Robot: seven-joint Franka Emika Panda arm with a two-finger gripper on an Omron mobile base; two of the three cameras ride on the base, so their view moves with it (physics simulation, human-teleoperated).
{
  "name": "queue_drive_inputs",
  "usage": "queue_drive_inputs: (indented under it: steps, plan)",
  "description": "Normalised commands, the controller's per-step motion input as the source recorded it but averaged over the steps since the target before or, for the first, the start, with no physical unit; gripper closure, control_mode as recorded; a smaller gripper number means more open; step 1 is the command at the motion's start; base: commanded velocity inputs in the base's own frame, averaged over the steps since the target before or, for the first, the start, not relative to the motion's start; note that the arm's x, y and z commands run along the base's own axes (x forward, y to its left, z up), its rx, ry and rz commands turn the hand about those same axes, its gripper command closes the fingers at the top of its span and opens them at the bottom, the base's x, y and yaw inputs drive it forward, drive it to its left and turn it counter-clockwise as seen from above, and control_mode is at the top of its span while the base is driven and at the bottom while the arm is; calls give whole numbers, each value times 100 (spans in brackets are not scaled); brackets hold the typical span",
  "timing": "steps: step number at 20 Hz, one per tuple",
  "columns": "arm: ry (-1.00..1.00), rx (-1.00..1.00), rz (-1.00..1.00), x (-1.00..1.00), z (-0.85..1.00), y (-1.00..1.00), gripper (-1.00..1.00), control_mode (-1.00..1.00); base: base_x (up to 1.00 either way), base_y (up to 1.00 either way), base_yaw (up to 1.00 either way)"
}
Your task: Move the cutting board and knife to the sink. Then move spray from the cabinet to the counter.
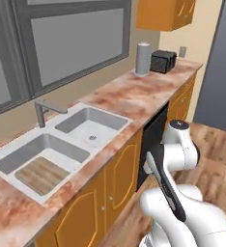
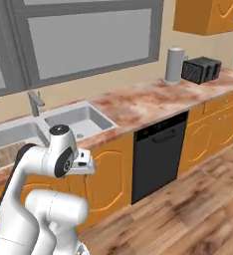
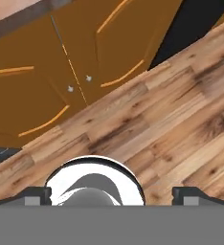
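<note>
The cutting board (image 1: 41,174) lies flat in the near basin of the sink (image 1: 62,136), and its end shows in the right base view (image 2: 8,152). The knife is out of view. The spray is hidden. The orange wall cabinet (image 1: 165,13) hangs at the far end of the counter (image 1: 134,96) with its doors shut. My arm is folded low in front of the base cabinets, well away from the sink. My gripper (image 3: 113,195) points down at the wooden floor, open, with nothing between its fingertips (image 3: 37,196).
A grey cylinder (image 1: 143,58) and a black toaster (image 1: 163,61) stand at the counter's far end. A faucet (image 1: 41,110) rises behind the sink. A black dishwasher (image 2: 157,154) sits under the counter. Orange cabinet doors (image 3: 61,72) are close ahead of the hand.
</note>
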Motion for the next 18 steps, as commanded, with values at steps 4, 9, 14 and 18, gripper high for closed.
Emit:
queue_drive_inputs:
  steps: [4,9,14,18]
  plan:
    - [0,0,0,0,0,0,-100,100,0,0,-87]
    - [0,0,0,0,0,0,-100,100,0,0,-86]
    - [0,0,0,0,0,0,-100,100,0,-2,-82]
    - [0,0,0,0,0,0,-100,100,2,-2,-74]
